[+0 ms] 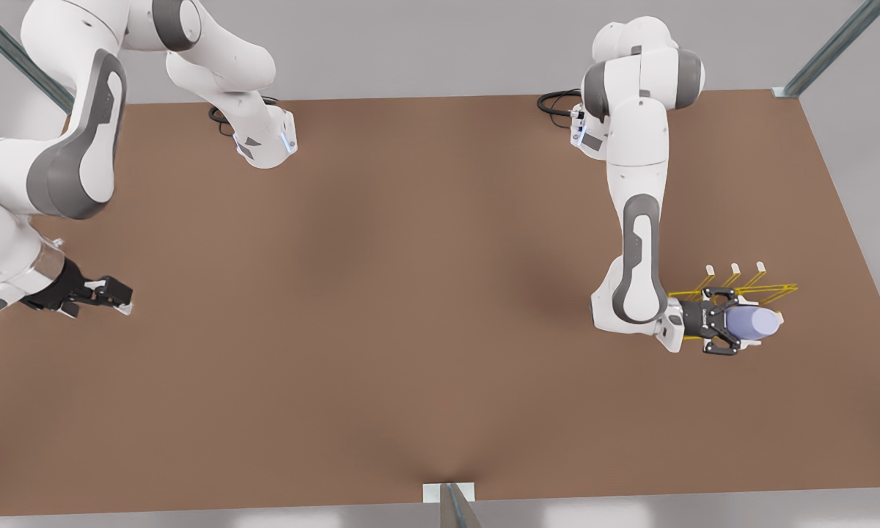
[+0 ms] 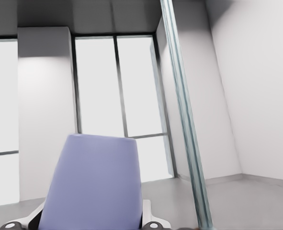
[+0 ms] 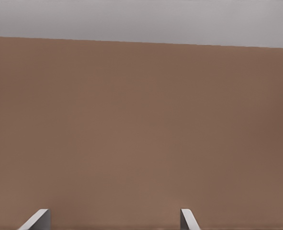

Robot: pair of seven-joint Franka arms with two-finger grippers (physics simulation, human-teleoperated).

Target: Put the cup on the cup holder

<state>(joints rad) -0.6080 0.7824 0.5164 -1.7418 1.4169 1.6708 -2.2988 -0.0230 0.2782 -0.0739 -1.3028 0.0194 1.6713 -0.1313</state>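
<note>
The left gripper (image 1: 733, 331), at the front view's right, is clamped on the small lavender-blue tapered cup (image 1: 754, 323), a smooth matte tumbler without a handle. The cup lies on its side in the grasp, clear of the brown table (image 1: 411, 293), with one end pointing toward the front view's right. In the left wrist view the cup (image 2: 91, 184) sits between the white fingertips (image 2: 148, 211) and is seen against a room wall and windows, so this wrist looks outward rather than down.

The thin yellow wire cup holder (image 1: 755, 290), with angled prongs ending in small white tips (image 1: 735, 268), stands on the table just beside and partly behind the held cup. Whether the cup already touches a prong cannot be determined.

The right gripper (image 1: 114, 297) waits at the front view's left edge, well apart from the holder. Its fingertips (image 3: 38, 219) stand spread with nothing between them.

Progress: pick-up and transport appear complete. Remaining, by judgement: align the cup's open end with a prong, seat it, and release.
</note>
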